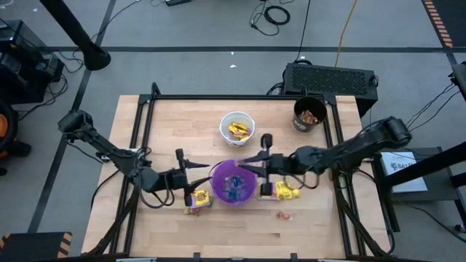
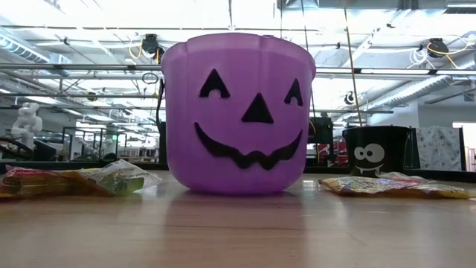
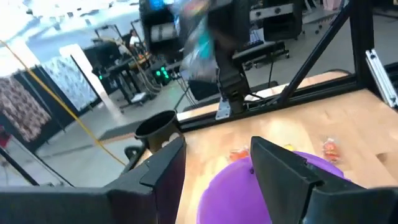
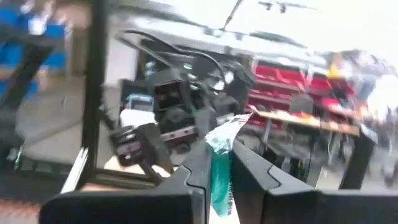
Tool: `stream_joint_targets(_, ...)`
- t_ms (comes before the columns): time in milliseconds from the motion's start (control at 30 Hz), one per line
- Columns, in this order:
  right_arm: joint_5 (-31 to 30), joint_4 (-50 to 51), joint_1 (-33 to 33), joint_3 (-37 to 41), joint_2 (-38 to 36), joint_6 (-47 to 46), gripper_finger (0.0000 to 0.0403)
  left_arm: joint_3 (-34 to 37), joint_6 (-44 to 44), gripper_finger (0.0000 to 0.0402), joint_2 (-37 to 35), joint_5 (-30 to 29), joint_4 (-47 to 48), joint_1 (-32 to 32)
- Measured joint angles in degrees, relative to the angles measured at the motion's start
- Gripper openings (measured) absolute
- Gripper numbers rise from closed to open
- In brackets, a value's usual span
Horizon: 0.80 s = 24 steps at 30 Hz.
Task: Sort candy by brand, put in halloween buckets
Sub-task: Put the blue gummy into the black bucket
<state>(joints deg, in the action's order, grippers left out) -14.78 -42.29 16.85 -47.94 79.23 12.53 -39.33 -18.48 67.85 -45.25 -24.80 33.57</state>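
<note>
The purple bucket point(image 1: 233, 182) stands on its base at the middle of the table, with blue-green candy inside. The white bucket point(image 1: 237, 127), holding yellow candy, is behind it, and the black bucket point(image 1: 309, 114) is at the far right. My right gripper point(image 1: 249, 161) hovers over the purple bucket's far right rim, shut on a blue-green candy point(image 4: 220, 171). My left gripper point(image 1: 198, 175) is open at the bucket's left rim, with nothing between its fingers point(image 3: 163, 163). Yellow packets point(image 1: 202, 198) point(image 1: 286, 192) lie on either side of the purple bucket. My right gripper pinches the blue-green candy's wrapper point(image 4: 219, 180) between its two fingers. The wrapper's crinkled end point(image 4: 225, 129) sticks out past the fingertips. The fingers come about level from the table's right side. The candy is lifted clear, above the purple bucket point(image 3: 249, 193).
An orange candy point(image 1: 282, 215) lies near the front right. In the low view, packets point(image 2: 82, 180) point(image 2: 394, 186) flank the purple bucket point(image 2: 238, 112). A black box with a ridged top point(image 1: 331, 76) sits behind the far edge. Black frame rails point(image 1: 240, 97) border the table.
</note>
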Motion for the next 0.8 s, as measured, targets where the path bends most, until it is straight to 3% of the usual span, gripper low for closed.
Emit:
stream_joint_targets(200, 3.17, 15.87, 3.22, 0.02, -7.80, 13.04, 0.0039, 0.00, 6.81, 0.0189, -1.07, -0.02, 6.88, -0.05)
stream_joint_targets(300, 3.03, 16.79, 4.39, 0.02, -9.65, 8.30, 0.0039, 0.00, 8.00, 0.0189, -1.07, 0.00, 8.90, -0.21)
stream_joint_targets(500, -0.94, 11.95, 3.33, 0.00, -10.51, -11.88, 0.0040, 0.00, 8.76, 0.0189, -1.07, -0.02, 9.25, -0.58)
stream_joint_targets(600, -2.17, 13.76, 2.92, 0.00, -10.47, -10.64, 0.0040, 0.00, 8.78, 0.0189, -1.07, -0.02, 9.26, -0.58)
stream_joint_targets(700, -10.26, 20.94, 2.61, 0.00, -10.99, -5.38, 0.0040, 0.00, 8.79, 0.0189, -1.05, -0.01, 9.23, -0.58)
stream_joint_targets(800, -26.04, 28.83, 1.27, 0.02, -12.80, -1.84, 0.0040, 0.00, 8.79, 0.0189, -1.07, 0.00, 8.95, -0.55)
